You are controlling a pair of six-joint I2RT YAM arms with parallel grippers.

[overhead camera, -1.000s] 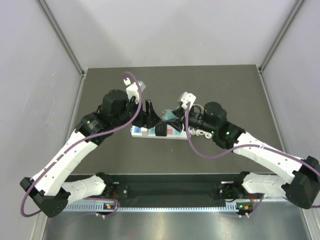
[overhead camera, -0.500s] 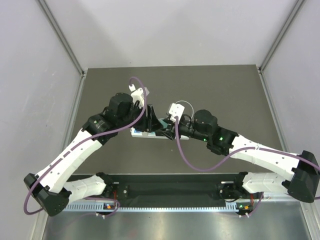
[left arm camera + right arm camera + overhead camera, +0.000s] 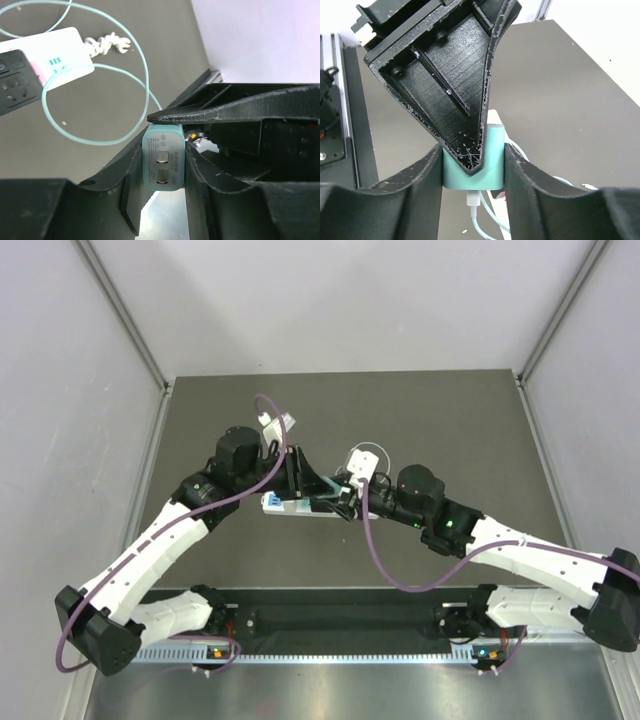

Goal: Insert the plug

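Left claw (image 3: 162, 167), right claw (image 3: 474, 169): two clamped on one plug (image 3: 164, 150); one power strip (image 3: 45, 65).

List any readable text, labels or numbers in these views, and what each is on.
Nothing is legible in any view.
On the plug: fine print on its pronged face, too small to read.
On the power strip: small teal marks and a pink patch near its end, blurred, unreadable.
On the same strip from the top view: coloured labels, too small to read.
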